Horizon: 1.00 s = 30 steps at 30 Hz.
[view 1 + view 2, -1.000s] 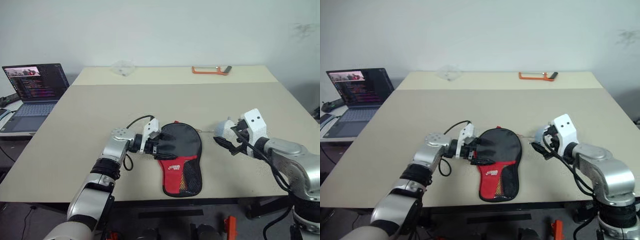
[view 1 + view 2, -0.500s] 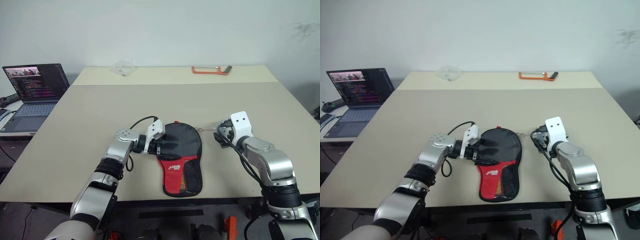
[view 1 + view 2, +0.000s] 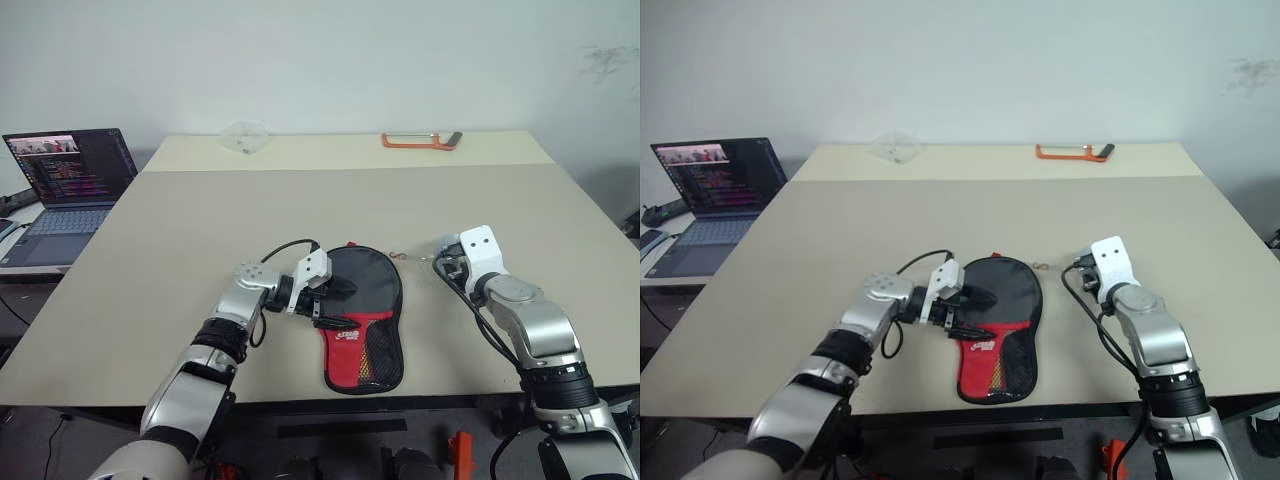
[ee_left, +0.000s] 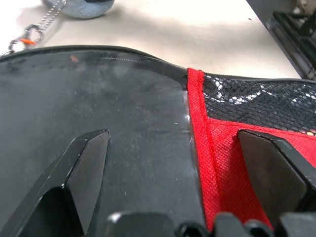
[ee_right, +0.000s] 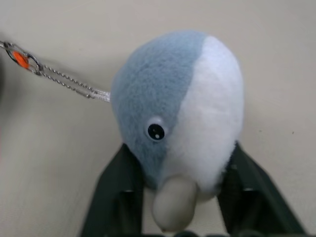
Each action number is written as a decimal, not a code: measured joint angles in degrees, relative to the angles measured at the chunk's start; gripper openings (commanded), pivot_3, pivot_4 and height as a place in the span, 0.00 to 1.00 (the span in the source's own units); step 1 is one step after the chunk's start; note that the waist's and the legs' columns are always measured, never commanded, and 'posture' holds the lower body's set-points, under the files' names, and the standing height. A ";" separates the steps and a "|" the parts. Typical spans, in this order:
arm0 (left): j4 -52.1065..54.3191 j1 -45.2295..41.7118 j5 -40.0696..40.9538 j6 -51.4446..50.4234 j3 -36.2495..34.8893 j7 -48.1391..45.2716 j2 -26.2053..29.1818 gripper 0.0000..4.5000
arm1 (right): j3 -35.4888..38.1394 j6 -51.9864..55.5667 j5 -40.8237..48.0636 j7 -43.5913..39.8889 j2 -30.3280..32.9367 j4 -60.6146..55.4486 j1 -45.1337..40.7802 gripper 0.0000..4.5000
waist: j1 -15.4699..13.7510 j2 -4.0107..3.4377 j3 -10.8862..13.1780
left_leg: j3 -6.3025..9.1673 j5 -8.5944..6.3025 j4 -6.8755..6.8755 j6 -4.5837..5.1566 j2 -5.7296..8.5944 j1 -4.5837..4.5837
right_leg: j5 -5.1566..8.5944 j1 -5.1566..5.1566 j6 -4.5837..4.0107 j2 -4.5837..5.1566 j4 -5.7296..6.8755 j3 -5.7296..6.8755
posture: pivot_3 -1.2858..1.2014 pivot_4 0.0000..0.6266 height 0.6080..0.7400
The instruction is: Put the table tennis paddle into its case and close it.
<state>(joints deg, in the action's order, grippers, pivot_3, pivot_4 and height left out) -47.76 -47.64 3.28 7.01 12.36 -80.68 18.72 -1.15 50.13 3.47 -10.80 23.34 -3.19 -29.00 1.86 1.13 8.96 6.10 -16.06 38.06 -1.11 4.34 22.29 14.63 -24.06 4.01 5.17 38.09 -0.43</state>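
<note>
Case (image 3: 362, 318) flat on table (image 3: 200, 230), near front edge.
Head views: left gripper (image 3: 325, 298) spread wide over case's black part; right gripper (image 3: 1081, 277) beside it. Left wrist: black fingers (image 4: 86, 163) apart above black and red cloth. Right wrist: closed on plush dolphin (image 5: 180, 111) with chain (image 5: 59, 79).
</note>
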 measured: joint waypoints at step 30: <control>-16.91 -8.60 -2.00 2.41 0.33 2.27 -10.05 1.00 | 0.89 27.69 18.28 -19.31 20.39 -54.47 30.40 0.07 | -2.03 0.05 -0.09 | 0.33 -0.27 0.15 0.46 0.02 -0.53 | 0.08 0.96 0.13 0.08 -0.33 0.50 | 0.52 0.24 1.00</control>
<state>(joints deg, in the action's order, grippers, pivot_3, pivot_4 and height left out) -64.68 -56.24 1.27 9.42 12.69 -78.40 8.67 -0.27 77.83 21.75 -30.11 43.73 -57.66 1.40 -0.17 1.17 8.88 6.42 -16.32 38.22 -0.66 4.36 21.77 14.71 -23.10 4.13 5.25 37.76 0.08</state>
